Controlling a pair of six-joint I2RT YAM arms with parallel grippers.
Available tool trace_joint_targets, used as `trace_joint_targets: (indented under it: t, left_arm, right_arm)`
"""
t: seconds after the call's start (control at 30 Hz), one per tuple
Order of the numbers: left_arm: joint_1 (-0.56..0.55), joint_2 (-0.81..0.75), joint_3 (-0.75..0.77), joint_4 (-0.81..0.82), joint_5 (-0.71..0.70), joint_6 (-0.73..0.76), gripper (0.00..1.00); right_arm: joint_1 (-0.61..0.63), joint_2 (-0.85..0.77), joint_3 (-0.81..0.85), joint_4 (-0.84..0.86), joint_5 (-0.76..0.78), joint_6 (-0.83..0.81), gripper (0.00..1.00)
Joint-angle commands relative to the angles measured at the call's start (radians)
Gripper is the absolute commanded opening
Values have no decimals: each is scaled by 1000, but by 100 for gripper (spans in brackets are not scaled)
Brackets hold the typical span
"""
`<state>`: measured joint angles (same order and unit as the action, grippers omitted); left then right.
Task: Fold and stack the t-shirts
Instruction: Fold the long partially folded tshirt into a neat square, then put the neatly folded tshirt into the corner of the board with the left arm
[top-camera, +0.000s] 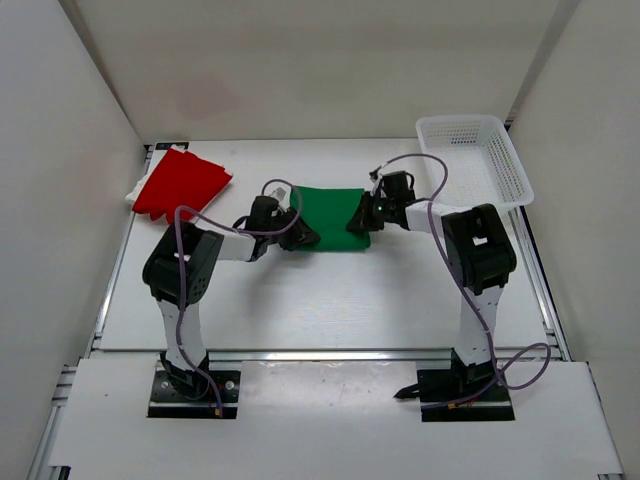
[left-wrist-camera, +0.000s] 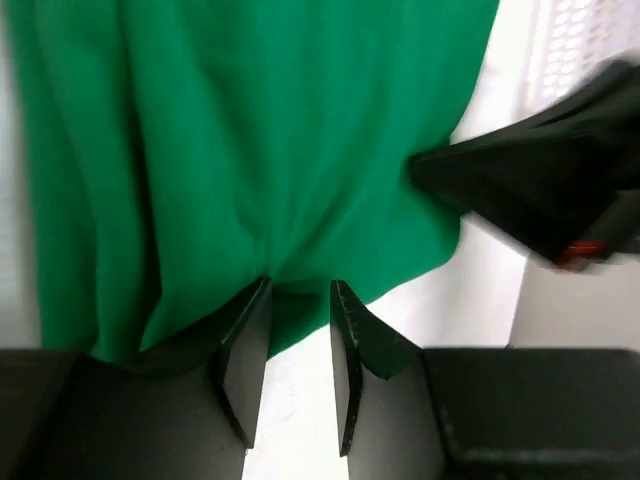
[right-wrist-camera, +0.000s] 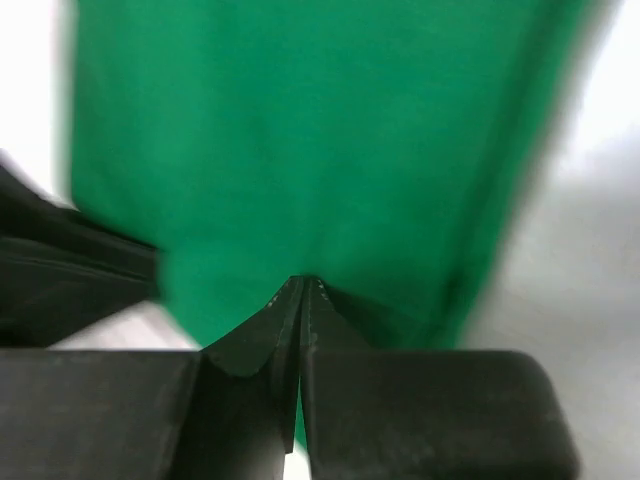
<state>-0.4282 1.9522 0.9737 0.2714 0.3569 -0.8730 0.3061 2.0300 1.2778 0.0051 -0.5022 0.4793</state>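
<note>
The green t-shirt (top-camera: 330, 214) lies folded into a rectangle at the table's middle. My left gripper (top-camera: 300, 234) is at its near left corner. In the left wrist view that gripper (left-wrist-camera: 298, 290) stands open, and the green t-shirt's (left-wrist-camera: 250, 140) edge lies puckered between its tips. My right gripper (top-camera: 362, 218) is at the shirt's right edge. Its jaws (right-wrist-camera: 302, 284) are shut and pinch the green t-shirt (right-wrist-camera: 320, 130). The red t-shirt (top-camera: 181, 183) lies folded at the far left. A cream-white t-shirt (top-camera: 138, 189) peeks out from under it.
A white mesh basket (top-camera: 472, 158) stands at the far right corner, close to the right arm's cable. White walls close in the table on the left, back and right. My right gripper's black body (left-wrist-camera: 540, 190) shows in the left wrist view, beside the shirt.
</note>
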Motion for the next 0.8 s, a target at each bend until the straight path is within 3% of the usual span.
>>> trace_joint_targets:
  t: [0.0, 0.1, 0.27, 0.37, 0.47, 0.6, 0.77]
  left_arm:
    - [28, -39, -139, 110, 20, -50, 42]
    - [26, -90, -242, 233, 57, -103, 46]
    - [46, -252, -337, 276, 74, -95, 67]
    - [77, -378, -337, 122, -16, 6, 85]
    - [121, -435, -337, 45, -102, 83, 99]
    - [169, -386, -325, 32, -111, 104, 99]
    - [135, -204, -196, -33, -118, 155, 99]
  right_arm:
    - [-15, 18, -58, 70, 16, 27, 0]
    - [-25, 52, -40, 44, 5, 10, 0]
    - [-12, 15, -17, 26, -25, -34, 0]
    - [-4, -45, -11, 22, -41, -64, 15]
    - [16, -117, -40, 56, -59, -65, 39]
    - [31, -220, -127, 119, -38, -44, 57]
    - [42, -382, -306, 246, -25, 10, 59]
